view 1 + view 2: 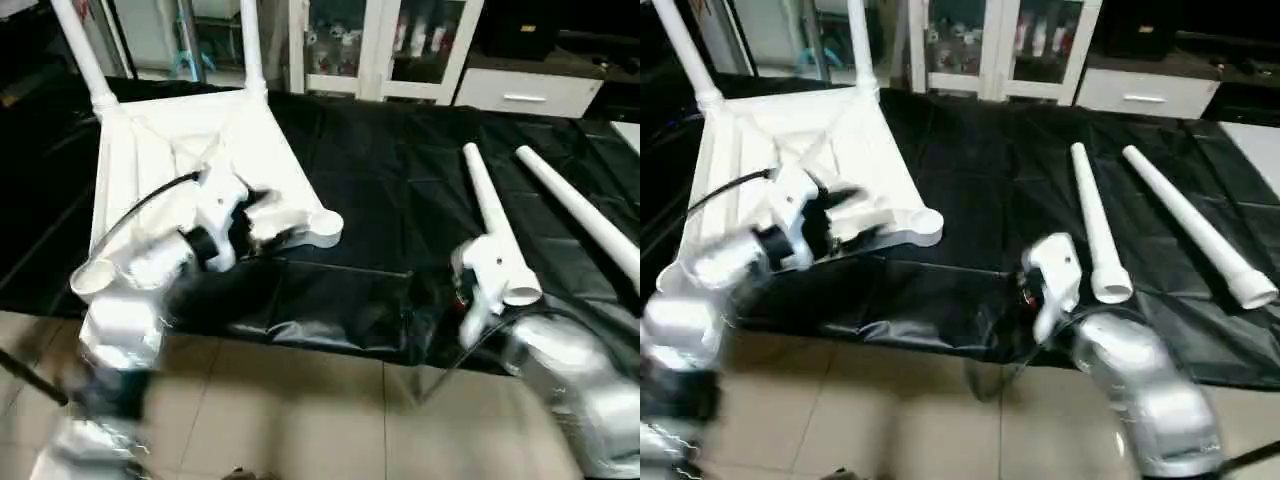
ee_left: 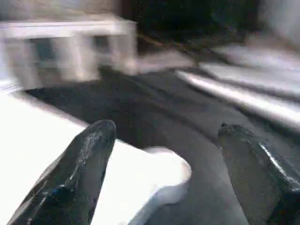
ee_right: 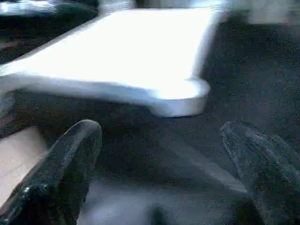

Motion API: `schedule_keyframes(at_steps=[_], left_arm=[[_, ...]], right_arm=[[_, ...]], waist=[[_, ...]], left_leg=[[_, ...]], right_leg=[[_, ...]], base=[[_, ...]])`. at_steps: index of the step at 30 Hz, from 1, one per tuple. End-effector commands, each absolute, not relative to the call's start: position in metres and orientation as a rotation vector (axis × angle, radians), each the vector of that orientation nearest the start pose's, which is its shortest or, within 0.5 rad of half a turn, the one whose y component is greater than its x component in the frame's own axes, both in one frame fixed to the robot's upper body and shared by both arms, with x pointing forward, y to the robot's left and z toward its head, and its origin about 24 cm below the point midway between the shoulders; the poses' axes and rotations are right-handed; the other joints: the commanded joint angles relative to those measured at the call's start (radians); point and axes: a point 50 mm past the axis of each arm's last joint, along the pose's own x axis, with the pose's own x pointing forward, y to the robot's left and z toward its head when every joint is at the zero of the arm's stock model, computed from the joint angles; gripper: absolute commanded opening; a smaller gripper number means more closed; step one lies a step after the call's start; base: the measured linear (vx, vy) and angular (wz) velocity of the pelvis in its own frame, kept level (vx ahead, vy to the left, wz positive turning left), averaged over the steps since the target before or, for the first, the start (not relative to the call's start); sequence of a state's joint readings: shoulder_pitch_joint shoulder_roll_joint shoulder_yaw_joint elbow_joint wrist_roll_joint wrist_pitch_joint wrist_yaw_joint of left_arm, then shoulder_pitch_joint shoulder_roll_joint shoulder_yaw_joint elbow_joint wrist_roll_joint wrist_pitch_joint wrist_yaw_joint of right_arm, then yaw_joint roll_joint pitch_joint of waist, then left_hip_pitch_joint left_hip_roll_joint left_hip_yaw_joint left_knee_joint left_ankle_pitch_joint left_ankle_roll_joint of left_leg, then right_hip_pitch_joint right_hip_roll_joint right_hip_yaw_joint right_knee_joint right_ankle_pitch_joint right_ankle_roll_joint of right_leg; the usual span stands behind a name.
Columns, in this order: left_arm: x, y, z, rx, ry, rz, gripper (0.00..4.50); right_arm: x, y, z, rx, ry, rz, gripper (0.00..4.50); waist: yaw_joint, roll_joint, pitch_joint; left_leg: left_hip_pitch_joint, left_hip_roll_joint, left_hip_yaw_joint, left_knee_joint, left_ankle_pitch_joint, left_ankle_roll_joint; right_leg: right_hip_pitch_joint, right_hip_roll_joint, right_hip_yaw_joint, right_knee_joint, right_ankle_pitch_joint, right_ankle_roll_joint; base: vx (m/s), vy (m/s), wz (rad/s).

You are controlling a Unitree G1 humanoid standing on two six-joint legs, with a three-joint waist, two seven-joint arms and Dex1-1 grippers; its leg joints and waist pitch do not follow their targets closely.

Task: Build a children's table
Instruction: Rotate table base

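Black sheeting covered the bench, which filled most of the head views, with a tiled floor along the lower edge of the frame. White and upside down, the tabletop lay on the sheeting in the upper left of the frame, its ribbed underside facing up. Two legs already stood in its far corner sockets: one leg at the far left corner and a second leg just right of it, both rising out of the top edge of the frame. The near right corner socket had no leg in it. Two loose legs lay on the sheeting in the right part of the frame, well apart from the tabletop: a nearer loose leg and an outer loose leg, side by side and running toward the lower right.

The left pincer hovered over the near right part of the tabletop, released, with its two black fingers spread and nothing between them. The right pincer was at the lower centre right of the frame, near the wide end of the nearer loose leg, also released and grasping nothing.
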State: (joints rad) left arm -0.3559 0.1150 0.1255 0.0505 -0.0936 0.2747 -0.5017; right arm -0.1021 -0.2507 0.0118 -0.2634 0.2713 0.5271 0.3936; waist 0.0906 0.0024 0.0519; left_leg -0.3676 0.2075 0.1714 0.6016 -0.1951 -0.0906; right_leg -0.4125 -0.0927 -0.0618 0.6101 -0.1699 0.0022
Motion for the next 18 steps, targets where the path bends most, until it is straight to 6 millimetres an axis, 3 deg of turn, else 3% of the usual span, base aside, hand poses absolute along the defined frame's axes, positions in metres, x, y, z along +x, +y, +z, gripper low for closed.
schedule_keyframes(at_steps=[1, 2, 3, 4, 5, 6, 7, 8, 9, 10, 11, 12, 13, 14, 15, 16, 17, 18], left_arm=[[0.303, 0.164, 0.089, -0.015, 0.030, -0.288, 3.93], [0.299, 0.164, 0.085, -0.039, 0.038, -0.240, 3.93], [0.298, 0.164, 0.085, -0.042, 0.039, -0.235, 3.93], [0.294, 0.164, 0.081, -0.068, 0.043, -0.187, 3.93], [0.292, 0.164, 0.079, -0.085, 0.042, -0.154, 3.93], [0.291, 0.164, 0.079, -0.021, 0.017, -0.111, 3.93], [0.295, 0.160, 0.078, 0.069, 0.001, -0.041, 3.93], [0.295, 0.160, 0.078, 0.069, 0.001, -0.041, 3.93], [0.298, 0.157, 0.080, 0.096, -0.019, 0.006, 3.93], [0.299, 0.154, 0.080, 0.080, -0.014, 0.008, 3.93], [0.301, 0.152, 0.082, 0.092, -0.020, 0.006, 3.93], [0.302, 0.151, 0.082, 0.089, -0.018, 0.006, 3.93], [0.305, 0.149, 0.082, 0.096, -0.016, 0.010, 3.93], [0.306, 0.149, 0.082, 0.106, -0.017, 0.017, 3.93], [0.306, 0.148, 0.083, 0.119, -0.023, 0.018, 3.93], [0.306, 0.148, 0.084, 0.132, -0.031, 0.022, 3.93], [0.306, 0.146, 0.084, 0.131, -0.025, 0.020, 3.93], [0.306, 0.146, 0.086, 0.132, -0.038, 0.027, 3.93]], right_arm=[[0.267, -0.167, 0.084, -0.006, 0.155, 0.304, 4.50], [0.268, -0.166, 0.087, -0.007, 0.125, 0.277, 4.50], [0.268, -0.166, 0.087, -0.008, 0.122, 0.274, 4.50], [0.269, -0.165, 0.089, 0.000, 0.102, 0.239, 4.50], [0.270, -0.164, 0.090, 0.006, 0.089, 0.216, 4.50], [0.271, -0.165, 0.090, -0.011, 0.083, 0.184, 4.50], [0.276, -0.164, 0.085, -0.029, 0.091, 0.122, 4.50], [0.276, -0.164, 0.085, -0.029, 0.091, 0.122, 4.50], [0.279, -0.164, 0.083, -0.045, 0.096, 0.085, 4.50], [0.280, -0.165, 0.082, -0.054, 0.097, 0.075, 4.50], [0.282, -0.163, 0.082, -0.062, 0.095, 0.085, 4.50], [0.283, -0.162, 0.081, -0.065, 0.095, 0.091, 4.50], [0.286, -0.160, 0.080, -0.073, 0.096, 0.113, 4.50], [0.287, -0.159, 0.081, -0.076, 0.096, 0.124, 4.50], [0.287, -0.159, 0.082, -0.076, 0.092, 0.132, 4.50], [0.287, -0.158, 0.083, -0.077, 0.087, 0.135, 4.50], [0.287, -0.158, 0.084, -0.052, 0.084, 0.133, 4.50], [0.287, -0.157, 0.085, -0.023, 0.087, 0.132, 4.50]], waist=[[-0.002, -0.010, -0.057], [-0.004, -0.020, -0.062], [-0.003, -0.013, -0.063], [-0.005, -0.020, -0.062], [-0.005, -0.020, -0.060], [-0.005, -0.028, -0.057], [-0.005, -0.028, -0.057], [-0.006, -0.020, -0.057], [-0.015, -0.013, -0.057], [-0.028, -0.006, -0.052], [-0.031, 0.000, -0.054], [-0.036, 0.019, -0.059], [-0.038, 0.030, -0.062], [-0.044, 0.027, -0.061], [-0.048, 0.014, -0.065], [-0.053, -0.008, -0.071], [-0.049, -0.043, -0.075], [-0.040, -0.072, -0.084]], left_leg=[[0.002, 0.010, 0.000, -0.082, -0.258, -0.007], [0.001, 0.008, -0.001, -0.082, -0.250, -0.005], [0.000, 0.012, -0.004, -0.083, -0.242, -0.008], [0.002, 0.012, -0.001, -0.082, -0.238, -0.003], [0.002, 0.011, -0.002, -0.083, -0.243, -0.002], [0.001, 0.011, -0.001, -0.085, -0.257, 0.001], [0.002, 0.011, -0.004, -0.087, -0.265, -0.001], [0.006, 0.017, -0.011, -0.090, -0.273, -0.015], [0.017, 0.027, -0.020, -0.094, -0.304, -0.039], [0.036, 0.062, -0.046, -0.118, -0.344, -0.038], [0.046, 0.093, -0.063, -0.133, -0.355, -0.021], [0.054, 0.159, -0.096, -0.162, -0.335, 0.021], [0.056, 0.195, -0.103, -0.172, -0.289, 0.059], [0.054, 0.200, -0.096, -0.175, -0.282, 0.081], [0.056, 0.193, -0.087, -0.169, -0.261, 0.143], [0.045, 0.155, -0.062, -0.141, -0.247, 0.210], [0.018, 0.019, 0.010, -0.042, -0.264, 0.241], [-0.007, -0.081, 0.042, 0.077, -0.287, 0.240]], right_leg=[[0.045, -0.039, 0.031, -0.094, -0.395, -0.116], [0.046, -0.036, 0.033, -0.096, -0.403, -0.081], [0.044, -0.036, 0.034, -0.089, -0.385, -0.076], [0.039, -0.031, 0.034, -0.092, -0.353, -0.069], [0.038, -0.030, 0.034, -0.090, -0.349, -0.069], [0.037, -0.030, 0.032, -0.095, -0.358, -0.063], [0.037, -0.027, 0.030, -0.093, -0.372, -0.045], [0.031, -0.018, 0.026, -0.092, -0.363, -0.040], [0.029, 0.002, 0.013, -0.093, -0.307, -0.048], [0.025, 0.023, -0.007, -0.081, -0.235, -0.097], [0.024, 0.021, -0.012, -0.067, -0.192, -0.127], [0.021, 0.011, -0.026, -0.019, -0.099, -0.176], [0.005, 0.007, -0.033, 0.021, -0.042, -0.208], [0.000, 0.005, -0.038, 0.031, -0.025, -0.218], [0.000, -0.008, -0.035, 0.039, 0.000, -0.255], [0.005, -0.021, -0.026, 0.020, 0.047, -0.342], [0.018, -0.007, -0.023, -0.051, 0.048, -0.480], [0.043, -0.003, -0.007, -0.098, 0.015, -0.521]], base=[[0.000, 0.000, 0.00], [0.000, 0.000, 0.00], [0.000, 0.000, 0.00], [0.000, 0.000, 0.00], [0.000, 0.000, 0.00], [0.000, 0.000, 0.00], [0.000, 0.000, 0.00], [0.000, 0.000, 0.00], [0.000, 0.000, 0.00], [0.000, 0.000, 0.00], [0.000, 0.000, 0.00], [0.012, -0.065, 0.12], [0.012, -0.065, 0.12], [0.024, -0.115, 0.10], [0.025, -0.165, 0.04], [0.025, -0.165, 0.04], [0.019, -0.197, 0.01], [0.018, -0.200, -0.02]])
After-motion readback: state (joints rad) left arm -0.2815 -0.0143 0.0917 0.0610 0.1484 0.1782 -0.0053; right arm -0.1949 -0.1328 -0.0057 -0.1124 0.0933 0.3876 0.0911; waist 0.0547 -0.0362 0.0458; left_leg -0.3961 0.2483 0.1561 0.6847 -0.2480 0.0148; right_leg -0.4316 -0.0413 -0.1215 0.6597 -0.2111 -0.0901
